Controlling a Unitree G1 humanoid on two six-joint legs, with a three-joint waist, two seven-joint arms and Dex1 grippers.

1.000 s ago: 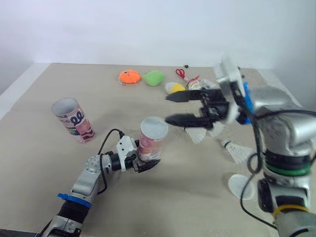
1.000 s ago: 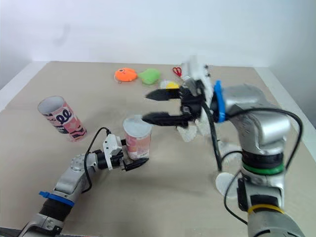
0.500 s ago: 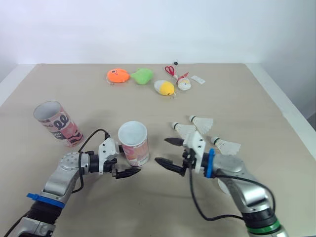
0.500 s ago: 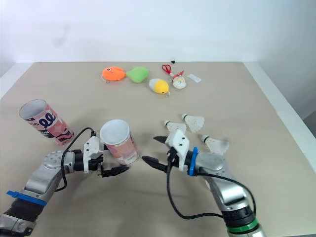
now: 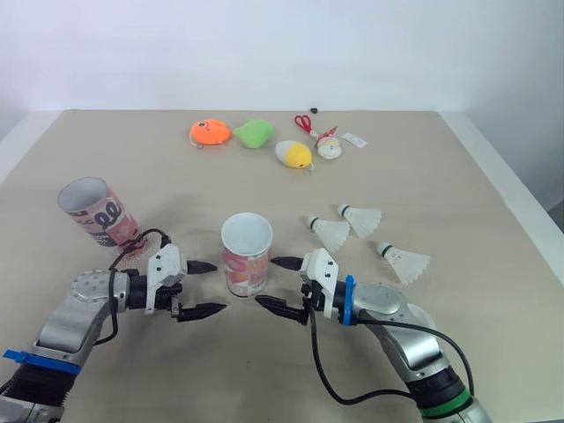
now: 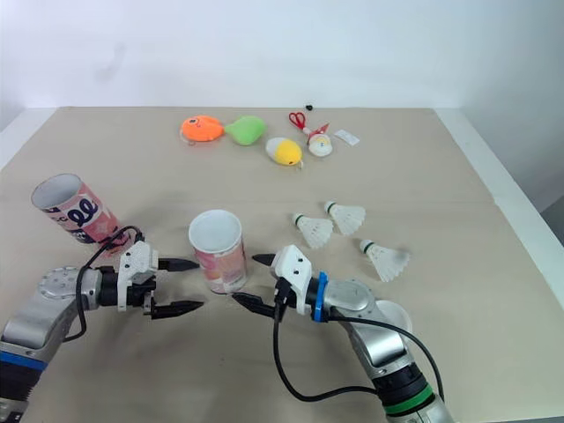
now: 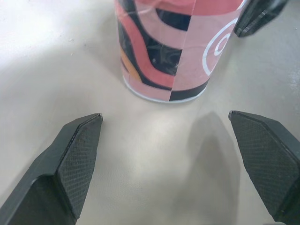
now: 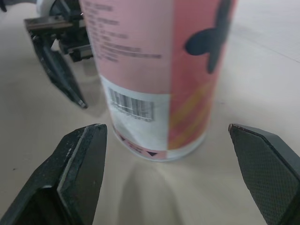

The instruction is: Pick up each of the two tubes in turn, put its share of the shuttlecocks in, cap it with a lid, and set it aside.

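Beige table [image 5: 458,176], toys along the far edge. Change over the last second: the left gripper [image 5: 219,286] has let go of the near tube [image 5: 246,264] and backed off. Its fingers are now spread wide, holding nothing. The tube stands upright and free, with a white lid closing its mouth. The right gripper [image 5: 265,281] has come down from above to table level on the tube's other side — also wide open, empty. Neither claw touches the tube. Three shuttlecocks [image 5: 361,218] lie untouched beyond the right arm, and the second tube [image 5: 92,214] is well off to the left. My reading: this tube already filled and capped — possibly a re-grip or handover.
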